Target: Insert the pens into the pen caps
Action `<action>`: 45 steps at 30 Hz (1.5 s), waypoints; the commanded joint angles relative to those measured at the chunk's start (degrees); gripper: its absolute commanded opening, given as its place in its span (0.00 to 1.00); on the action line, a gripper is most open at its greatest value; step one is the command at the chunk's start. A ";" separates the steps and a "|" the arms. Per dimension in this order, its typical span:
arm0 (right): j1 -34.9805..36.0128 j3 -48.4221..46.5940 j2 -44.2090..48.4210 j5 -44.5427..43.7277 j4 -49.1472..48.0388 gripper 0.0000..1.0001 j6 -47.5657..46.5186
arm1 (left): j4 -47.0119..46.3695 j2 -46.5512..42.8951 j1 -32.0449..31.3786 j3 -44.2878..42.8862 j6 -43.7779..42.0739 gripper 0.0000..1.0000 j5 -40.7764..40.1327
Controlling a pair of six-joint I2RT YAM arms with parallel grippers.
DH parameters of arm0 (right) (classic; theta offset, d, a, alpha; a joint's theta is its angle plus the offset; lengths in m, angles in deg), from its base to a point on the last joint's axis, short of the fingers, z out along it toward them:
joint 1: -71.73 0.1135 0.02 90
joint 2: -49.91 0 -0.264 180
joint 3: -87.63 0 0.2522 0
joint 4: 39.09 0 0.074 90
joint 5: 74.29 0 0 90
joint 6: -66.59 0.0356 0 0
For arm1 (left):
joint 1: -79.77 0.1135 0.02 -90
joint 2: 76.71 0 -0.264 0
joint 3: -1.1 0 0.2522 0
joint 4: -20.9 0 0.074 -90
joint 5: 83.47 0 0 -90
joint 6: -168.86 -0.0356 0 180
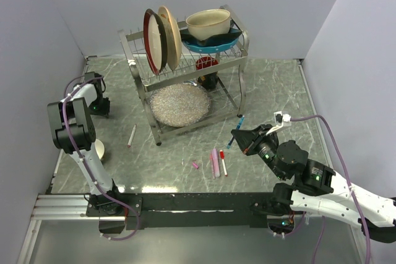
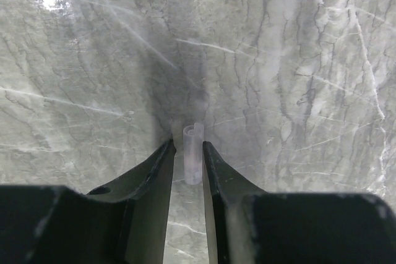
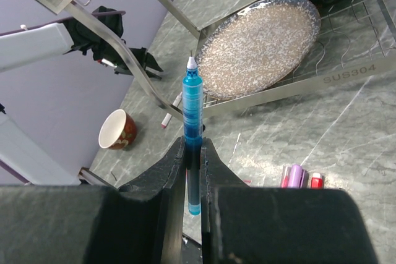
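My right gripper (image 3: 193, 141) is clamped on the blue pen (image 3: 192, 100), whose tip points out over the bench (image 3: 322, 134) toward the dish rack (image 3: 346, 75). My left gripper (image 2: 187, 144) has a small clear cap (image 2: 193, 153) between its fingers; I cannot tell whether it is pinched. A pink pen (image 1: 215, 162), a red-tipped pen (image 1: 222, 164) and a pink cap (image 1: 195, 165) lie on the bench between the arms
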 commanded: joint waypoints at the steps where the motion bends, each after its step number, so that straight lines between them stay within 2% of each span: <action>1: 0.05 -2.04 0.15 -0.56 -1.10 0.00 0.48 | 1.58 3.75 0.10 0.57 -2.13 0.30 0.65; 3: 0.05 -2.04 0.15 -0.73 -1.01 0.00 0.48 | 1.05 4.54 0.10 0.57 -2.48 0.29 0.83; 5: 0.14 -1.96 0.24 -0.74 -1.10 0.00 0.39 | 0.53 5.15 0.10 0.65 -2.66 0.24 1.01; 8: 0.14 -2.22 0.06 -0.82 -1.01 0.00 0.31 | -1.14 4.80 0.10 1.97 -3.01 0.15 1.45; 10: 0.22 -2.31 -0.20 -0.65 -0.93 0.00 0.31 | -1.59 4.37 0.19 2.85 -3.18 0.02 1.62; 15: 0.05 -2.83 -0.91 0.84 -0.75 0.00 0.92 | -0.71 1.47 0.10 3.73 -4.85 0.01 1.01; 21: 0.05 -1.78 -0.30 4.18 -0.40 0.00 3.11 | 0.52 -11.09 -1.04 8.47 -8.89 0.01 -2.67; 26: 0.14 -1.51 0.85 5.41 1.44 0.00 4.44 | 0.61 -26.20 -1.66 16.73 -10.47 0.01 -3.48; 31: 0.05 -4.93 -0.64 3.93 6.70 0.00 0.40 | -3.17 -42.79 -2.44 21.65 -13.81 0.01 -1.64; 33: 0.05 -6.43 -1.52 3.57 8.38 0.00 -1.18 | -2.81 -46.86 -3.23 22.10 -15.74 0.01 -1.28; 36: 0.05 -7.84 -2.05 6.46 8.13 0.00 -3.03 | -3.69 -54.68 -5.43 24.38 -19.70 0.01 2.05; 39: 0.05 -6.44 -2.58 11.38 4.02 0.00 -3.47 | -6.41 -64.59 -5.87 29.55 -23.48 0.01 12.41; 40: 0.14 -4.96 -2.84 14.35 2.95 0.00 -3.30 | -6.77 -66.46 -5.87 30.53 -23.84 0.01 14.61; 41: 0.05 -4.25 -3.54 15.77 1.81 0.00 -3.04 | -7.56 -68.30 -6.05 31.58 -25.06 0.01 20.81; 45: 0.14 -1.43 -6.87 23.33 -4.86 0.00 -0.58 | -5.38 -75.08 -7.79 35.19 -28.23 0.01 30.88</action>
